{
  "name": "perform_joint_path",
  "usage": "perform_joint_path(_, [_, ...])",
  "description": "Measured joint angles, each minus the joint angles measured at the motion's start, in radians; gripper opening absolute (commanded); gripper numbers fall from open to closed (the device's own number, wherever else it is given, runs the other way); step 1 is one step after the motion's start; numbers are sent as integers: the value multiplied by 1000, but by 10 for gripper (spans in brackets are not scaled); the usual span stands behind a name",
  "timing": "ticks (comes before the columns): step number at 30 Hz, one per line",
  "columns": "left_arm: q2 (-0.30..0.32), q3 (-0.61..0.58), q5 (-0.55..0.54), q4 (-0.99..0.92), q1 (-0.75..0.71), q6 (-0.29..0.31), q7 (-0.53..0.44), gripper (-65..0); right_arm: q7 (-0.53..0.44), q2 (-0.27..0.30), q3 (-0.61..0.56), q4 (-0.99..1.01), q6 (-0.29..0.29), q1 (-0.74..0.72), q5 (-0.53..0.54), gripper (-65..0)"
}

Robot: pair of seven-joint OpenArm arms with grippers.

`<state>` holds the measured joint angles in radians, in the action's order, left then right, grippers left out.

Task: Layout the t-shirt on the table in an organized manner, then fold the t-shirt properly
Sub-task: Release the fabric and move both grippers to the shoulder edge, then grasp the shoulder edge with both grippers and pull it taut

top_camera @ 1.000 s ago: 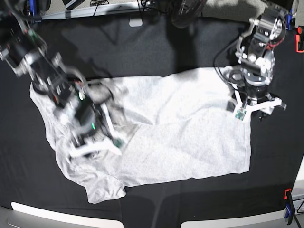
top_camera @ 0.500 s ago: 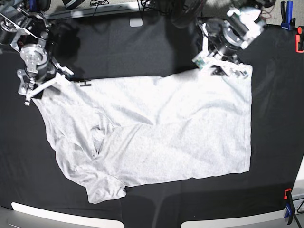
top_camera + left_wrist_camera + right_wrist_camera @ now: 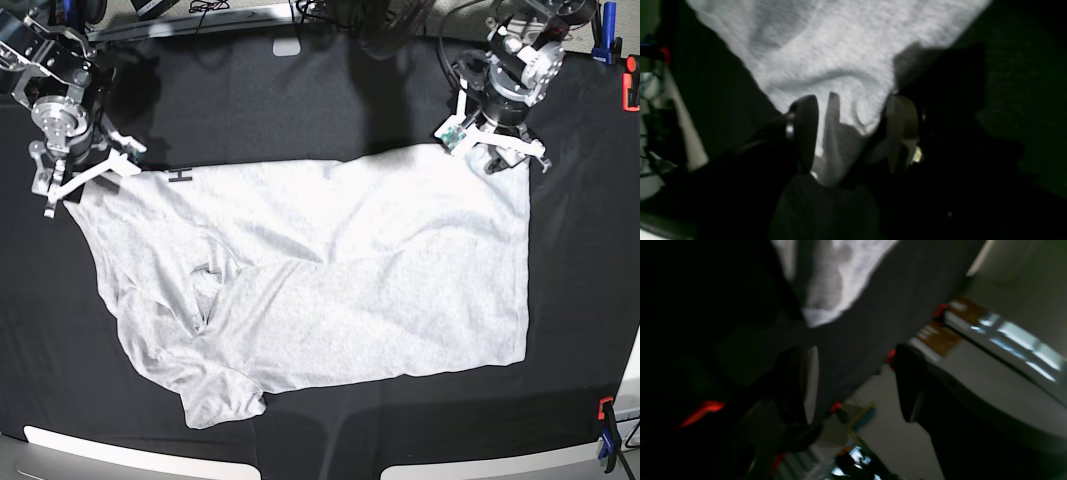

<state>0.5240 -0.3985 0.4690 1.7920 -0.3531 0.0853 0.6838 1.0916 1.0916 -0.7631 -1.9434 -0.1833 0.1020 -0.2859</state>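
Overhead light is even and sharp; both wrist views are dim and blurred, dark fingers [image 3: 805, 130] out of focus, window glare beyond the matte black tabletop [image 3: 873, 323].

soft heathered cotton t-shirt [image 3: 380, 270], matte black cloth table [image 3: 300, 90]

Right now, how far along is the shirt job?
Done: shirt mostly spread on the table. In hand: open left gripper over its far corner, open right gripper at the other; neither grips. Left: smooth the rumpled sleeve area, then fold.
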Motion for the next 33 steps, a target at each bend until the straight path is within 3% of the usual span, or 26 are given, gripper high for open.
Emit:
perform_joint_path(4, [0,0,0,-41,35,-3,15,-380,-39,0,0,0,0,0,55,-310])
perform_joint_path(7, [0,0,4,-51,28,-7,16,-448,-70,-3,0,14,1,-9,60,-310])
perform_joint_path(9, [-2,0,3,-51,27,-7,19,-493,-75,-3,0,56,31,-23,82,-309])
perform_joint_path(13, [-11,0,3,-54,26,-11,24,-595,-194,-10,0,161,34,-42,75,-310])
perform_joint_path(15, [-11,0,-2,-57,26,-75,28,-622,-235,-27,0,206,33,-51,75,-310])
perform_joint_path(18, [-11,0,-1,-58,24,-121,30,-627,-296,-50,0,259,22,-55,71,-310])
perform_joint_path(23, [-11,0,-1,-58,24,-124,30,-627,-395,-72,0,341,23,-58,-31,-310])
perform_joint_path(28, [-11,0,-1,-58,24,-124,30,-627,-408,-78,1,353,24,-58,-54,-310])
perform_joint_path(30, [-11,0,-1,-58,24,-124,30,-629,-423,-77,1,353,24,-58,-55,-355])
perform_joint_path(33, [-11,0,-1,-58,24,-125,31,-631,-448,-84,1,356,20,-57,-39,-516])
